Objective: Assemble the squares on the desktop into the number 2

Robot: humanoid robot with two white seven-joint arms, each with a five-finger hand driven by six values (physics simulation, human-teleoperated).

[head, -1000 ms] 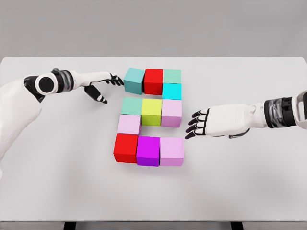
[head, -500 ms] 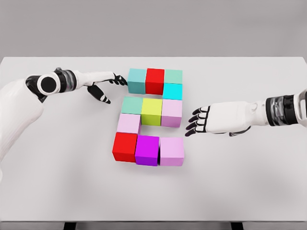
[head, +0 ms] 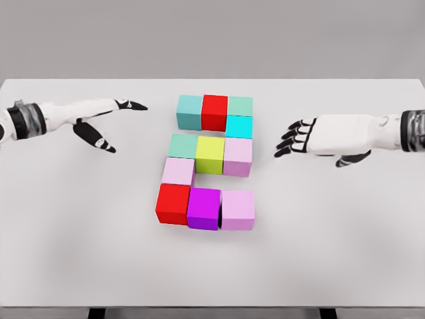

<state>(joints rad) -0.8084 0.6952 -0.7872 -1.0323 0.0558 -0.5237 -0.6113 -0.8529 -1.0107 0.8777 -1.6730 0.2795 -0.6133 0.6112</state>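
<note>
Surface: I see a white table [head: 80, 252], its far edge against a grey wall.
Top row: teal cube [head: 189, 111], red cube [head: 214, 111], pale green cube [head: 240, 106], cyan cube [head: 238, 126] just in front of it.
Middle row: sea-green cube [head: 182, 145], yellow-green cube [head: 210, 154], pink cube [head: 238, 156].
Link: pale pink cube [head: 178, 171].
Bottom row: second red cube [head: 173, 203], magenta cube [head: 204, 208], lilac cube [head: 238, 209].

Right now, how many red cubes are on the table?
2. One red cube sits in the middle of the top row, between two teal cubes. The other red cube is at the left end of the bottom row. None seems hidden.
</note>
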